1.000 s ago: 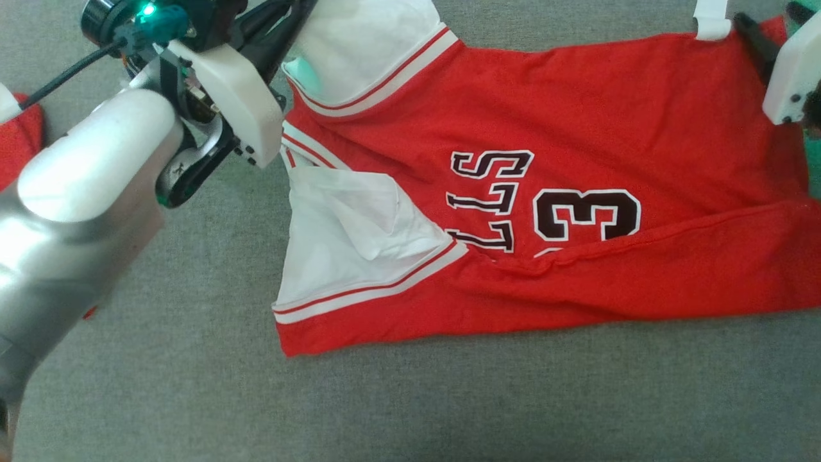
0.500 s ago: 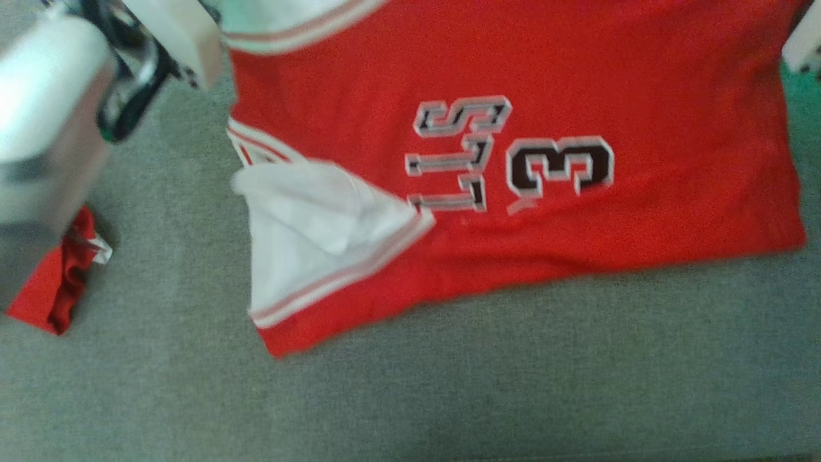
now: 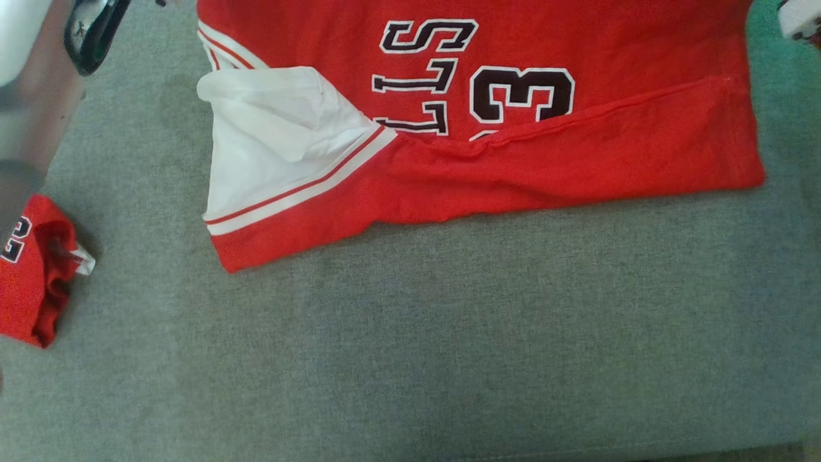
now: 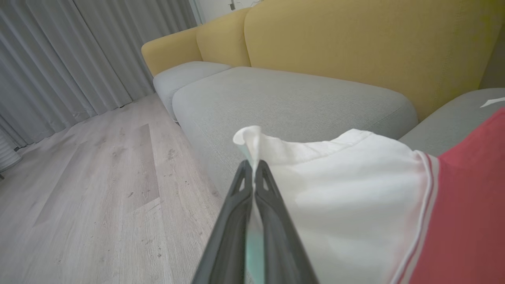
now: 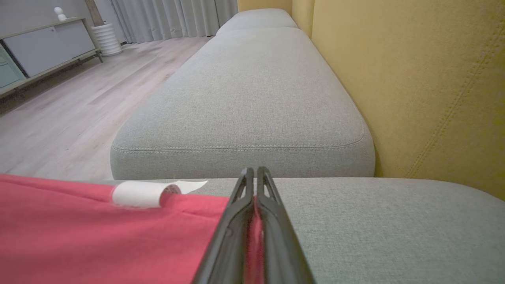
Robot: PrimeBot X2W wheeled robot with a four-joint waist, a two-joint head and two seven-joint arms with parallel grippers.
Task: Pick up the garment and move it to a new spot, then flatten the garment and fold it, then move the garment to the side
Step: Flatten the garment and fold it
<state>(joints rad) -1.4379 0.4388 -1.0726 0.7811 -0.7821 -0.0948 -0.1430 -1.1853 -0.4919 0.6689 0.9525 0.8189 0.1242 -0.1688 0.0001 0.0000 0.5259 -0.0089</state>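
Observation:
The garment (image 3: 577, 154) is a red jersey with white sleeves and dark lettering. It lies spread on the grey sofa cushion (image 3: 449, 333), its far part cut off by the head view's top edge. A long fold runs along its near side. My left gripper (image 4: 252, 163) is shut on the edge of a white sleeve (image 4: 355, 189). My right gripper (image 5: 252, 170) is shut on the red hem (image 5: 118, 228), beside a white tag (image 5: 138, 193). The left forearm (image 3: 32, 96) shows at the top left of the head view, and the right gripper's white casing (image 3: 798, 19) at the top right.
A second red garment (image 3: 25, 276) lies bunched at the cushion's left edge. Yellow backrests (image 4: 355, 51) rise behind the grey seats. Further grey cushions (image 5: 244, 106) adjoin this one. Wooden floor (image 4: 79, 177), curtains and a sideboard (image 5: 47, 51) lie beyond.
I have pulled the garment away, so it now sits higher in the picture and the arms are mostly beyond the top edge. The bunched red garment at the left is still in view.

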